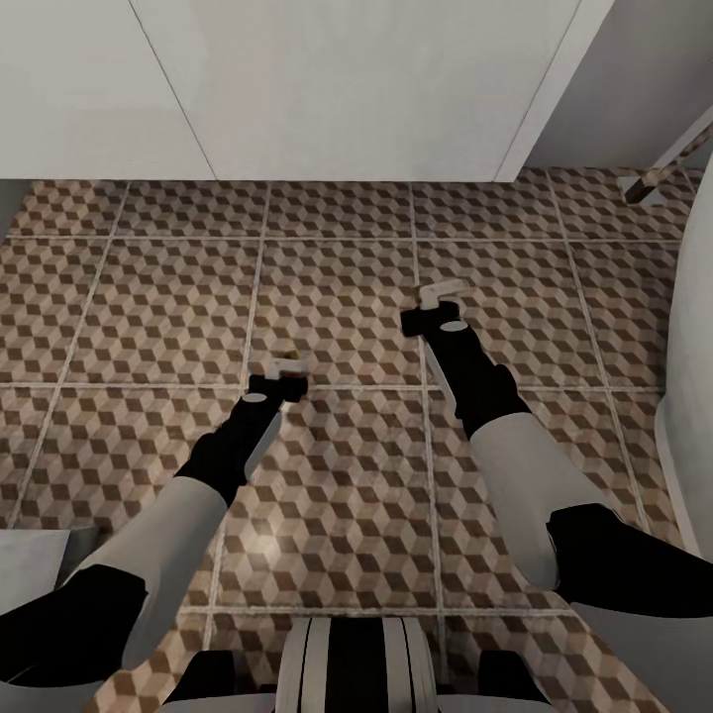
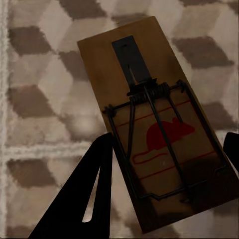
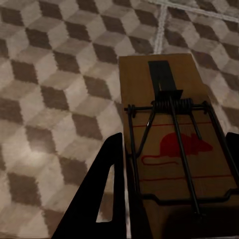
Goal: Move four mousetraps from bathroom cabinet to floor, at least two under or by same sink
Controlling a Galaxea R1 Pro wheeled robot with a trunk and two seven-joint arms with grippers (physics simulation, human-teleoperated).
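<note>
While gripped, brown mousetraps (image 2: 159, 129) (image 3: 174, 149), red mouse print

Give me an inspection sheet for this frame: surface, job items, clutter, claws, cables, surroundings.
Surface: bathroom floor, cube-pattern tiles with pale grout lines.
Job's things: one mousetrap between the left claw's fingers, another mousetrap between the right claw's fingers; both wooden boards with wire and a red mouse print, held over the tiles.
Clutter: nothing seen.
Claws: left claw and right claw each shut on a trap.
Cables: nothing seen.
Surroundings: white wall panels ahead; a white curved fixture at the robot's right.
</note>
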